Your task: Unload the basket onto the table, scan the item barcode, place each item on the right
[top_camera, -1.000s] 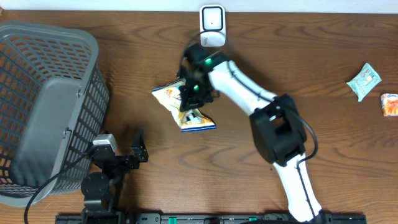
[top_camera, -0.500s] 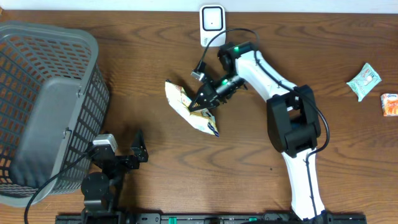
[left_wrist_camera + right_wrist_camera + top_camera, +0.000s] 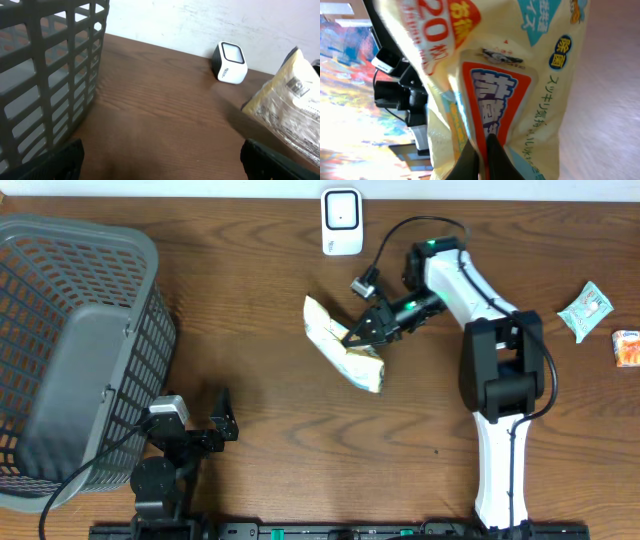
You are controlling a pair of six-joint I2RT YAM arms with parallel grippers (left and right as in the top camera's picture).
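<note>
Your snack bag (image 3: pixel 343 343), a pale yellow packet, sits over the middle of the table (image 3: pixel 250 300), running on a slant from upper left to lower right, below the scanner (image 3: pixel 341 221) and apart from it. The right wrist view shows red and blue print on the face nearest that camera. The left wrist view shows a dark printed block on the bag's other face, too small for you to confirm as a barcode. Whether the bag clears the tabletop cannot be told from these views. Your right gripper (image 3: pixel 358 333) reaches in from the right side and has the bag in a pinch. Its dark fingertips (image 3: pixel 470 152) are pressed together on a fold of the packet with only the wrapper between them. The scanner, a small white unit with a dark window, stands at the far edge of the table. Your left gripper (image 3: pixel 222 420) is parked at the near edge, well apart from the bag, with its fingers spread fully and nothing between them. A grey mesh basket (image 3: pixel 150 330) stands at the left end of the table, just beside the left arm. At the right edge lie a pale green packet (image 3: pixel 586 310) and an orange packet (image 3: pixel 627 347), near each other and well apart from the bag.
</note>
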